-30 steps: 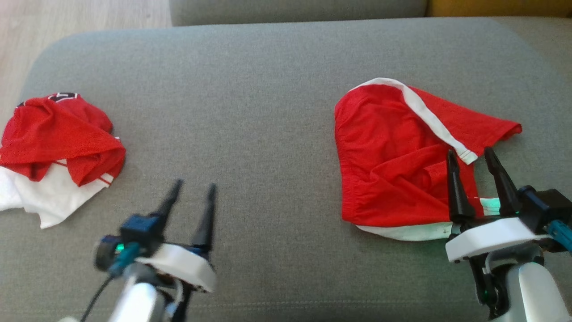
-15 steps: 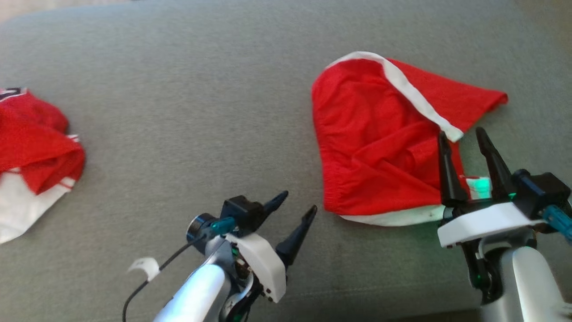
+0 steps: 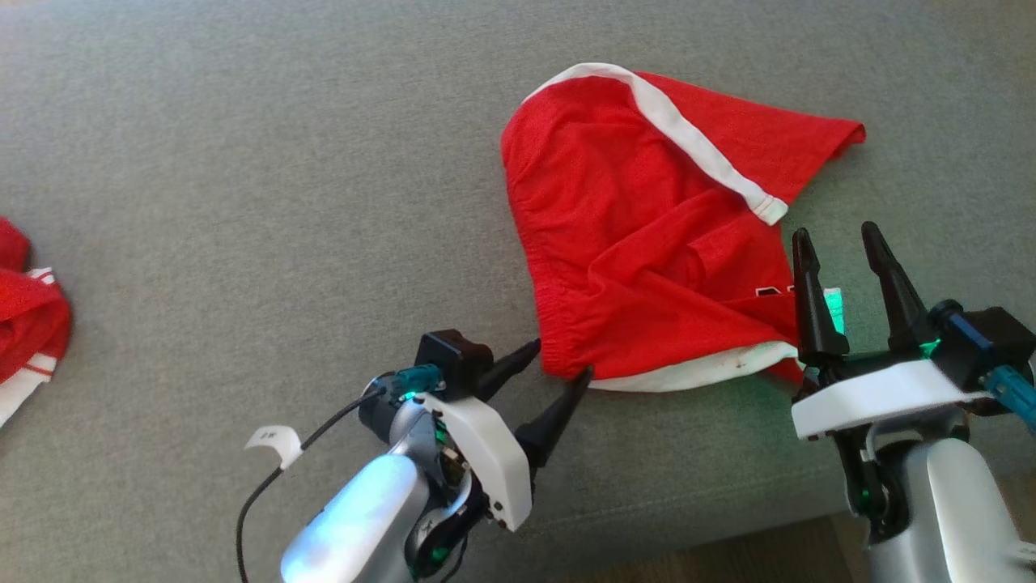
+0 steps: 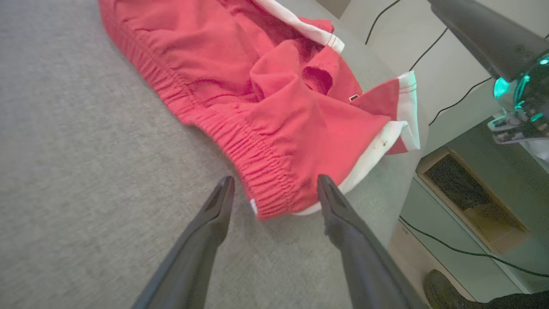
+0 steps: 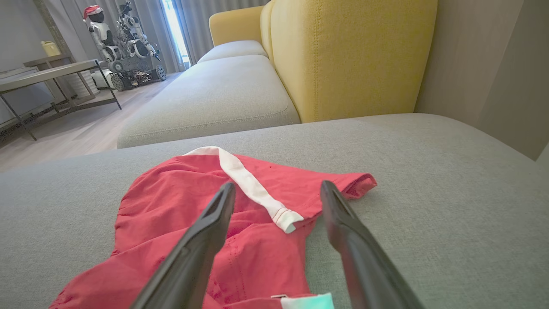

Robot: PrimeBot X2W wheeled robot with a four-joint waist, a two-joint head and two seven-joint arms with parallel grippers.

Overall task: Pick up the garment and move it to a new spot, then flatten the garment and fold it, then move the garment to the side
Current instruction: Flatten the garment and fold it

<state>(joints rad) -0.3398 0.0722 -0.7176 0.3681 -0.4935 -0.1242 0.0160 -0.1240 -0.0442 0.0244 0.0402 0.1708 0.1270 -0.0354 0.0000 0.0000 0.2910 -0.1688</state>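
Note:
The garment (image 3: 647, 243), red shorts with white trim, lies crumpled on the grey cushion (image 3: 243, 162). My left gripper (image 3: 559, 360) is open at its near left corner. In the left wrist view the elastic waistband corner of the garment (image 4: 257, 86) sits just between the fingertips of that gripper (image 4: 274, 182), with no grip on it. My right gripper (image 3: 835, 233) is open at the garment's near right edge, fingers pointing away from me. In the right wrist view this gripper (image 5: 278, 186) hovers over the red cloth (image 5: 180, 214) and its white stripe.
A second red and white garment (image 3: 24, 324) lies at the far left of the cushion. The cushion's front edge and the floor (image 3: 688, 567) are close below my grippers. Beyond are a yellow armchair (image 5: 343, 56) and another grey seat (image 5: 214, 94).
The head camera has turned right and down. My left gripper has swung right across the cushion to the garment's waistband corner. The right gripper stays open by the garment.

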